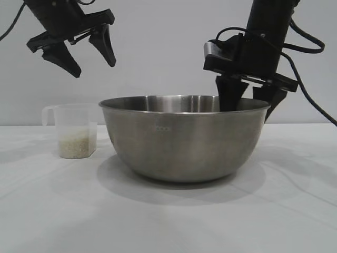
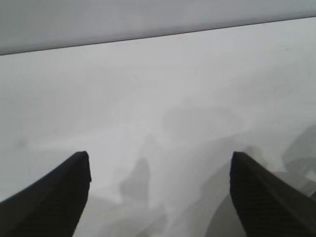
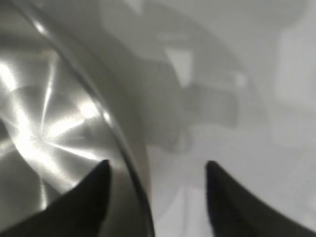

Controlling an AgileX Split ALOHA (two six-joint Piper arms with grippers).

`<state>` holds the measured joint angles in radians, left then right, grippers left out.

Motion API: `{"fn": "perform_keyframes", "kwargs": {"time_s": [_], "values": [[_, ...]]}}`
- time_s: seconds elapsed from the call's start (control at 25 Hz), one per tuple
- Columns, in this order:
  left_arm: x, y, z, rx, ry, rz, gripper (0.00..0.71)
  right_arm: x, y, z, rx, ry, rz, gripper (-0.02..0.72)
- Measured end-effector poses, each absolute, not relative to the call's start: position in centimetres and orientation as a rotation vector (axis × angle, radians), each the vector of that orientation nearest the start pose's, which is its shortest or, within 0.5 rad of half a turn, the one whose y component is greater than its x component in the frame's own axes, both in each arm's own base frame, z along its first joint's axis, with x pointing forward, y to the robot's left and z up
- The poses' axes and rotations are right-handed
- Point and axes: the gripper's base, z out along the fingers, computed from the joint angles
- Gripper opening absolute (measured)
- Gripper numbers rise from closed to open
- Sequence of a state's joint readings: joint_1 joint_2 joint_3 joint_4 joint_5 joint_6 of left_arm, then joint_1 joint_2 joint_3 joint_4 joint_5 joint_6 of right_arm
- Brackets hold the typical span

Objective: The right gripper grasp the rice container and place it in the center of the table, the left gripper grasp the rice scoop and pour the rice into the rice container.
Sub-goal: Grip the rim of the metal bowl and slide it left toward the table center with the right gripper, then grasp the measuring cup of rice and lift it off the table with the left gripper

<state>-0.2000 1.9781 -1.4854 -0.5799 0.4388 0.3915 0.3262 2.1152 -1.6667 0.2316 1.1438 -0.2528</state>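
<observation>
rice scoop (image 1: 77, 130) holding rice (image 1: 76, 146), rice container (image 1: 184, 139)

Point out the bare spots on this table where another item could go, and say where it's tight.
Bare table runs across the whole front, before the rice container and the rice scoop. More lies to the container's right, under the right gripper's cables. It is tight in the narrow gap between scoop and container, and at the container's right rim, which the open right gripper straddles.

Both arms matte black – left gripper (image 1: 88, 57), right gripper (image 1: 251, 101) with tapered pointed fingers; black cables looping behind.
</observation>
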Motion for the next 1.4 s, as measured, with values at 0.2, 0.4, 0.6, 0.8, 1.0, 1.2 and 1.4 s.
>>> {"fn": "perform_keyframes", "kwargs": {"time_s": [0.2, 0.4, 0.6, 0.8, 1.0, 1.2, 1.4], "values": [[43.6, -11.0, 22.6, 0.183, 2.36, -0.444, 0.517, 39.0, 14.7, 21.2, -0.797, 2.975, 0.254, 0.615], [43.6, -11.0, 22.6, 0.183, 2.36, -0.444, 0.517, 38.6, 13.3, 24.1, -0.69, 2.942, 0.247, 0.615], [43.6, -11.0, 22.6, 0.183, 2.36, -0.444, 0.517, 38.1, 10.8, 27.8, -0.532, 2.89, 0.222, 0.567], [43.6, -11.0, 22.6, 0.185, 2.36, -0.442, 0.517, 36.2, 8.8, 32.0, -0.429, 2.806, 0.171, 0.567], [43.6, -11.0, 22.6, 0.188, 2.36, -0.44, 0.517, 32.5, 7.4, 35.0, -0.377, 2.749, 0.117, 0.567], [43.6, -11.0, 22.6, 0.189, 2.362, -0.441, 0.517, 27.8, 6.4, 35.7, -0.313, 2.754, 0.123, 0.567], [43.6, -11.0, 22.6, 0.189, 2.362, -0.441, 0.517, 22.0, 5.1, 35.2, -0.279, 2.754, 0.125, 0.567]]}}
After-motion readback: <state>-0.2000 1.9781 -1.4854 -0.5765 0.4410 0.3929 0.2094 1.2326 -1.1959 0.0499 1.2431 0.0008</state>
